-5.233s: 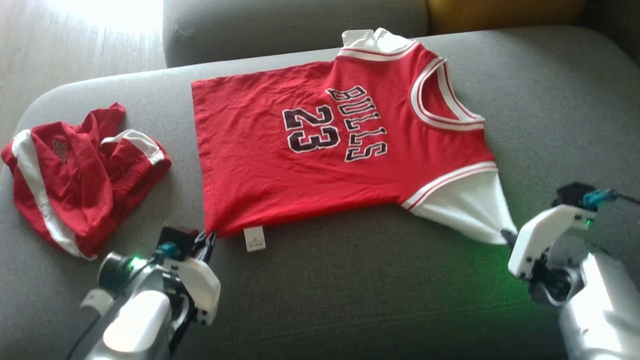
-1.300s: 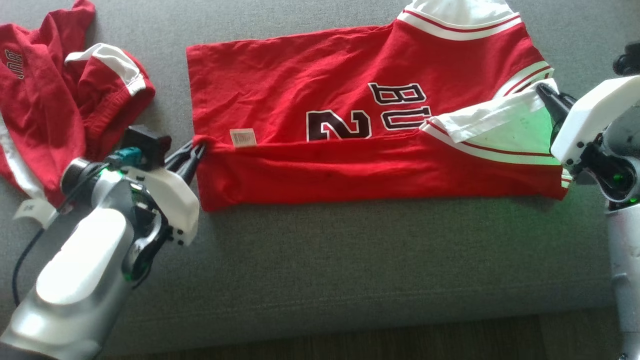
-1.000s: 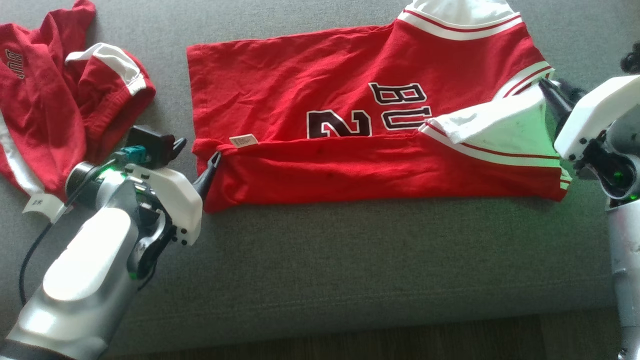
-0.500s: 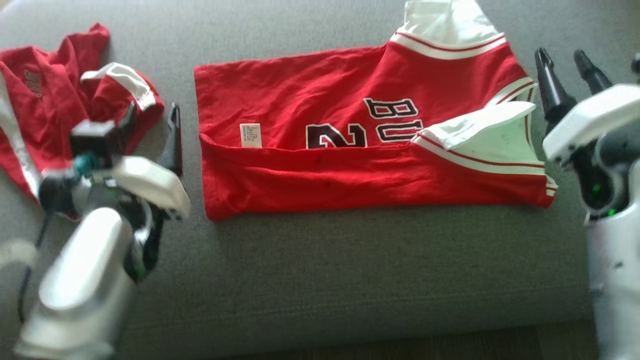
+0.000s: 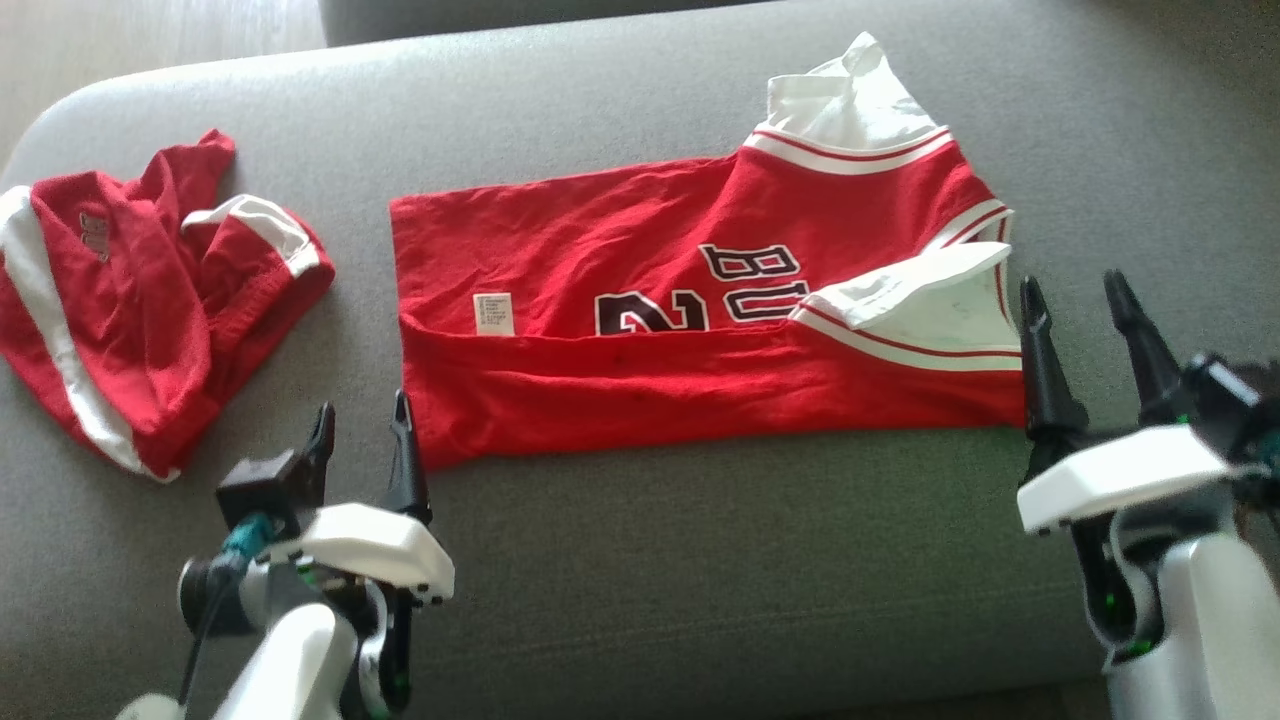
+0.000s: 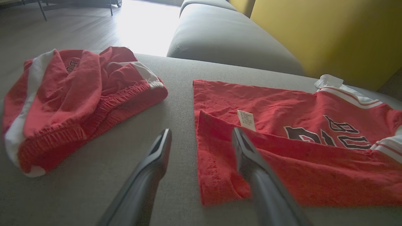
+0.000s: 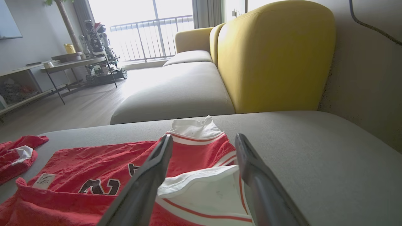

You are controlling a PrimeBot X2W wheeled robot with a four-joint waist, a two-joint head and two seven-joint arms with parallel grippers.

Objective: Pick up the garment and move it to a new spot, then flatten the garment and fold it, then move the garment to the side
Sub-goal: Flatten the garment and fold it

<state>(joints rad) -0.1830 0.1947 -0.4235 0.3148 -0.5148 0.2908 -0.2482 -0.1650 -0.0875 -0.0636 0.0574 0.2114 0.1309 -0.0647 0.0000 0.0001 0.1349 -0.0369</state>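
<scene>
Step in hand: folding, by my reading. The jersey [image 5: 650, 250] lies flat on the sofa seat [image 5: 700, 580] with its near long edge turned up over the number and lettering, so one fold looks done.
Jersey position: middle of the seat, hem toward my left, neck and sleeves toward my right. The white tag [image 5: 494, 313] shows on top near the hem.
Left gripper [image 5: 362, 405]: fingers spread wide, nothing in them, just off the near hem corner.
Right gripper [image 5: 1072, 282]: also spread wide and empty, just beside the near sleeve [image 5: 930, 310], clear of the cloth.
Next move: I'd pinch the far hem corner and the far sleeve [image 5: 850, 100], then bring that edge toward me over the first fold. Both pinches should land together so it comes over straight.
Edges: the seat front runs close below my arms, and the far sleeve sticks out crumpled past the body.
Open room: wide bare seat on my right. The shorts [image 5: 150, 300] lie near the hem on my left, so there is less room there.
</scene>
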